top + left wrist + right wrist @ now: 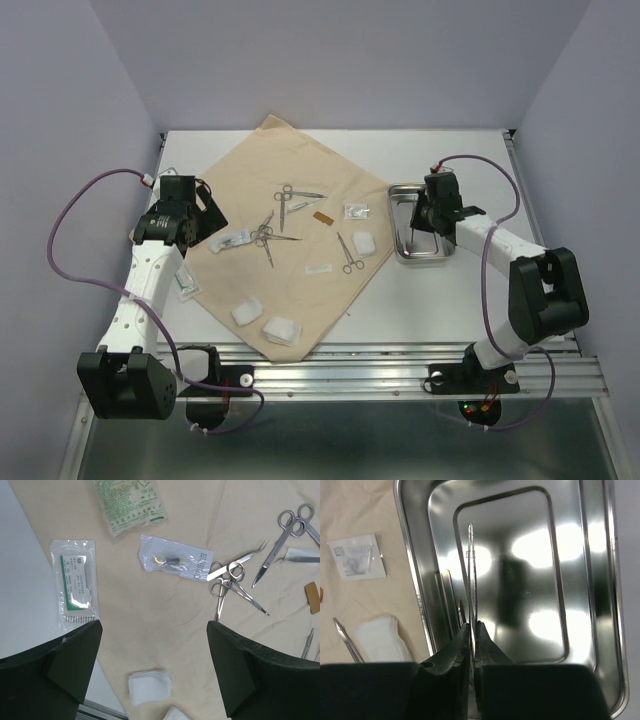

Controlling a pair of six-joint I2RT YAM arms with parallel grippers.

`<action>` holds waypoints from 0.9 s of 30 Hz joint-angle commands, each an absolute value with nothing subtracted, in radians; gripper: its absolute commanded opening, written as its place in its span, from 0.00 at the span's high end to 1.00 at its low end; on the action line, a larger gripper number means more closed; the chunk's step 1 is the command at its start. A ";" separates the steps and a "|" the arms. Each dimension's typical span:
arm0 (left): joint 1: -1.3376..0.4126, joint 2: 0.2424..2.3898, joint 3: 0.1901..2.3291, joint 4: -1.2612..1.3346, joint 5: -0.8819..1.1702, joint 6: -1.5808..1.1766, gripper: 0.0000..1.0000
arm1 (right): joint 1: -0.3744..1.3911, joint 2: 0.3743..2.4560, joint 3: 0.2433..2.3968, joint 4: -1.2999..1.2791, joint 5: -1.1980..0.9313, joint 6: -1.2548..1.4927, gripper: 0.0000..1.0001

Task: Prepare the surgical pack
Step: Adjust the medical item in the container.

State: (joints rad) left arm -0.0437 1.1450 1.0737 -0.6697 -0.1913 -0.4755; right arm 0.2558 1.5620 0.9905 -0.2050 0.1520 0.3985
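While the surgical pack lies only partly assembled, its steel tray (400, 192) (415, 570) is seen right of centre in the overhead view, resting on the white table (470, 300) with its left edge just beside the right corner of the beige cloth (250, 170) (360, 520) (165, 630). Above the tray, a slim steel instrument (471, 580) (411, 238) is pinched between the clenched fingers of the right gripper (474, 630) (428, 215); it is viewed edge-on, so its kind cannot be told, and whether its tip touches the tray floor cannot be told either.

The cloth is spread as a diamond across the middle of the table. Scattered on it are scissors (285, 195) (280, 535), a crossed cluster of ringed instruments (265, 237) (227, 577) and another pair (350, 255) nearer the tray. White gauze pads (246, 311) (149, 687) are laid toward the lower left edge of the cloth, and one more pad (361, 242) (380, 637) sits near its right corner. A small clear packet (355, 211) (356, 556) and a small brown piece (322, 217) (312, 597) lie close to the centre.

At the left of the overhead frame, the left gripper (200, 215) (152, 627) is held above the cloth's left edge with its fingers spread wide and nothing between them. Beneath it, sealed packets (76, 582) (175, 560) are seen.
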 commanded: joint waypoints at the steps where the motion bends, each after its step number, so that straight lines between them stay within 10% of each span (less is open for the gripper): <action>1: -0.040 1.129 1.072 -0.652 -0.203 -0.479 0.01 | 0.252 1.536 0.925 -0.146 0.038 0.354 0.95; 15: -0.040 1.108 1.068 -0.658 -0.204 -0.472 0.01 | 0.307 1.597 0.888 -0.057 0.009 0.249 0.89; 27: -0.040 1.108 1.062 -0.655 -0.201 -0.469 0.01 | 0.316 1.611 0.894 -0.069 0.029 0.255 0.65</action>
